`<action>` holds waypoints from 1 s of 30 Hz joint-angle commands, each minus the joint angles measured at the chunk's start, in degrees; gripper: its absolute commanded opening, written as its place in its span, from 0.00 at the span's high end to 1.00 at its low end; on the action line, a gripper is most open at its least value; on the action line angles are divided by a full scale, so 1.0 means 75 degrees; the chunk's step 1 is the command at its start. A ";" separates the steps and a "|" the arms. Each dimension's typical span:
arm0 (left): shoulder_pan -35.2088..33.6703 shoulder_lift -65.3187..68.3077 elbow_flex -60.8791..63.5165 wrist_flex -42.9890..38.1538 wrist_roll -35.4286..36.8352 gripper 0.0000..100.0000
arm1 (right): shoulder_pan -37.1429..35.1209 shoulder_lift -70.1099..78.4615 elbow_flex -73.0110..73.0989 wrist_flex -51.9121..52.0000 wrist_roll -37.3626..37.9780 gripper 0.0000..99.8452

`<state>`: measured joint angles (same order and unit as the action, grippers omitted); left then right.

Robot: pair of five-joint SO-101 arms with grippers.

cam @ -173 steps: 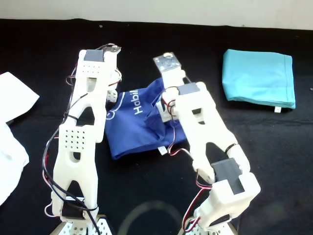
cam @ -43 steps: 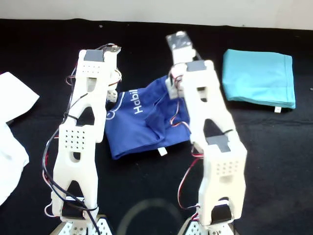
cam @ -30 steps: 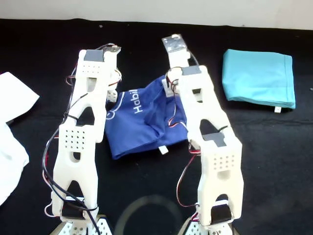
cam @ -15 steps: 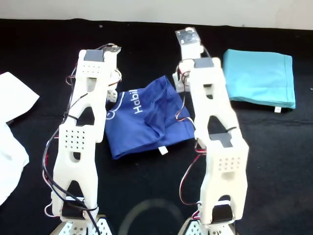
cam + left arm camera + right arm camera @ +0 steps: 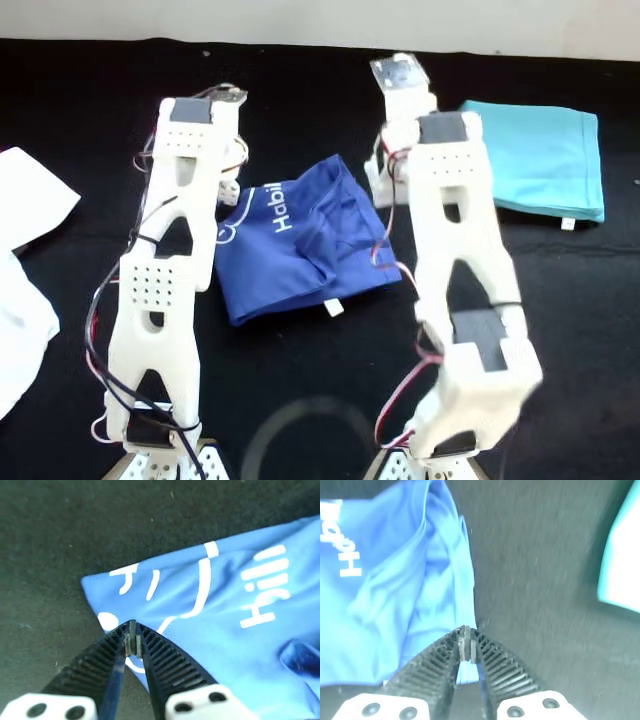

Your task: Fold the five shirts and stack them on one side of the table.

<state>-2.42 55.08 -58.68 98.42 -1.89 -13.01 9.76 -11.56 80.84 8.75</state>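
Across the tabletop (image 5: 90,90), the turquoise shirt (image 5: 530,160) lies folded, the blue shirt (image 5: 290,250) looks half-done, white shirts (image 5: 22,300) wait; my left end effector (image 5: 131,641) and right end effector (image 5: 465,647) are both shut.

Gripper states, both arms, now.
Left gripper: shut and empty, just above the blue shirt's edge.
Right gripper: shut and empty, above another edge of the blue shirt.

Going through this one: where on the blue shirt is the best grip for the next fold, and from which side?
Probably its two opposite side edges, each taken from above on its outer side. The blue shirt lies flat on the table with a loose fold in the middle, so the thin edges look easiest to pinch. The left gripper is shut and empty near the printed edge and the right gripper near the opposite one.
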 commanded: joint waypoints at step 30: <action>0.0346 -0.5105 0.7086 -0.1887 0.0656 0.99 | -0.0135 -0.4273 0.6371 -0.3745 -0.0070 0.96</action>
<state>-1.89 20.70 -12.00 89.71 1.27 -11.16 -17.93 37.76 52.62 8.75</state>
